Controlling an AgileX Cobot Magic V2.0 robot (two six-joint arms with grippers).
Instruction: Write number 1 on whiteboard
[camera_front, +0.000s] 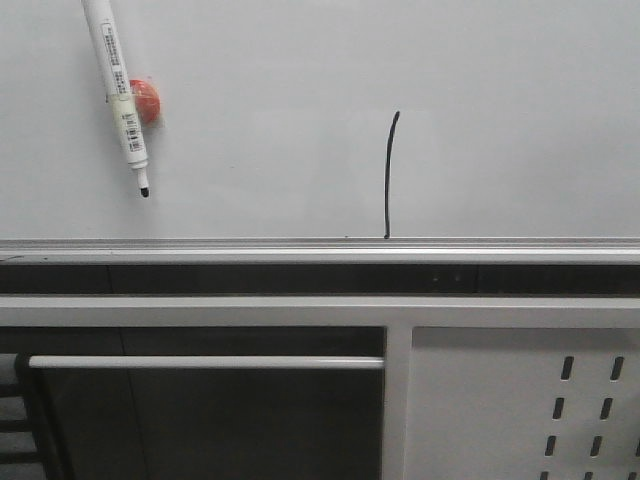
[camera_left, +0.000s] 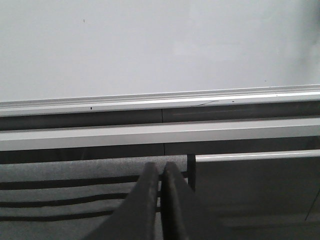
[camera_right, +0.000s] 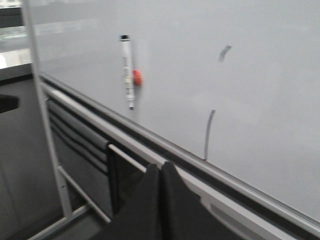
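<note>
A pale grey metal frame (camera_front: 300, 312) runs across the lower half of the front view, dark gaps above and below it. At lower right sits a perforated grey panel (camera_front: 480, 400) with slotted holes. At lower left a thin horizontal bar (camera_front: 205, 362) crosses a dark, shadowed recess. The light is soft and even.

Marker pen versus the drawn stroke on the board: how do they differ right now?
The marker pen is a thick white barrel with a black tip; the number 1 is a thin black line. The pen hangs tilted, high on the left beside an orange holder; the stroke stands nearly upright, running down to the bottom rail. Both sit on the whiteboard and look similar in length.
</note>
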